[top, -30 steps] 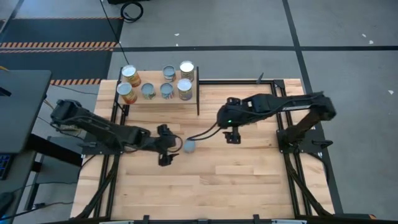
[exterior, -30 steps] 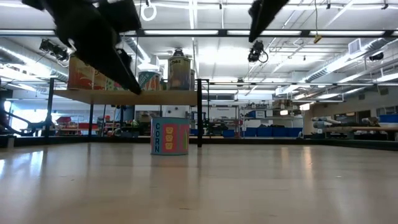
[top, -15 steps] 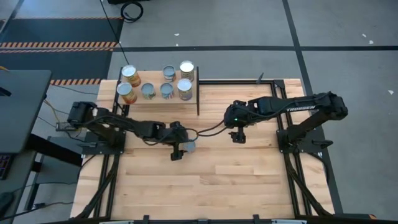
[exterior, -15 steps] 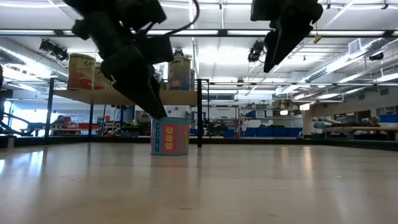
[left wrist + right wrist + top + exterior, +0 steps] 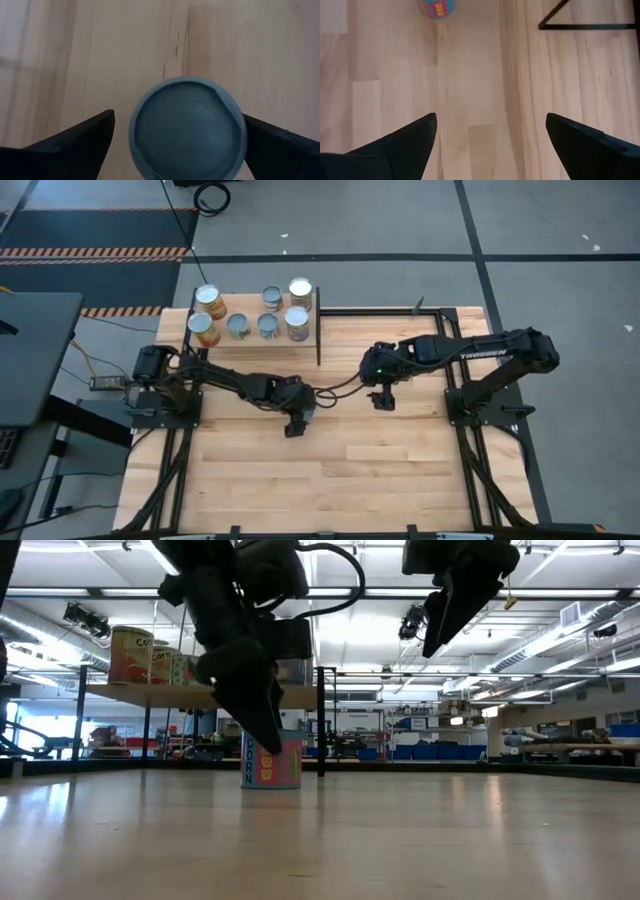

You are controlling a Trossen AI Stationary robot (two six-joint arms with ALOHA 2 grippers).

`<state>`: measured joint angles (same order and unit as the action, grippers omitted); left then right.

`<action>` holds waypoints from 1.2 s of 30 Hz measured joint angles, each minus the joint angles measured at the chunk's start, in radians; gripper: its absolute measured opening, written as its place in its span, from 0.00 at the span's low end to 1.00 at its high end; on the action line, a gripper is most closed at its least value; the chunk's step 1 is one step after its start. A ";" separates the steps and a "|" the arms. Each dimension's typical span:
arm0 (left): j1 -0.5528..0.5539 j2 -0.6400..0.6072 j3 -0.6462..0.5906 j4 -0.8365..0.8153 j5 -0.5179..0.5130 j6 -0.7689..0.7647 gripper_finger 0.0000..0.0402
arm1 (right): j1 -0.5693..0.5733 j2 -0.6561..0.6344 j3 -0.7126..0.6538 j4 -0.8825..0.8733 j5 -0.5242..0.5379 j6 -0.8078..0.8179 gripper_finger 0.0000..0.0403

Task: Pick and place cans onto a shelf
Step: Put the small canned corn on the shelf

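Where legible, can (image 5: 272, 761) label: "CORN"

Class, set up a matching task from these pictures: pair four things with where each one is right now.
Things:
1. left gripper
2. right gripper
3. corn can
4. seven cans

Places:
A. on the shelf
B. open around the can's top
C. standing alone on the table
D. open, hanging over bare wood

Pairs: 1-B, 2-D, 3-C, 4-A
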<state>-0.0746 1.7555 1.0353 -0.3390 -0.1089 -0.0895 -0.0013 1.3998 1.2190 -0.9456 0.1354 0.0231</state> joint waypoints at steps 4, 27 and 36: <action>0.000 -0.001 0.003 -0.018 0.035 -0.004 0.91 | 0.001 -0.001 0.000 0.011 -0.008 0.000 0.95; 0.029 -0.541 0.290 -0.526 -0.318 0.004 0.71 | 0.002 -0.001 0.000 0.070 -0.009 0.037 0.95; 0.445 -0.556 0.544 -0.760 -0.198 0.141 0.71 | 0.002 0.000 0.000 0.104 -0.009 0.034 0.95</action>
<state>0.3708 1.1997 1.5791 -1.0992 -0.3066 0.0513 0.0004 1.3994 1.2194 -0.8418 0.1266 0.0574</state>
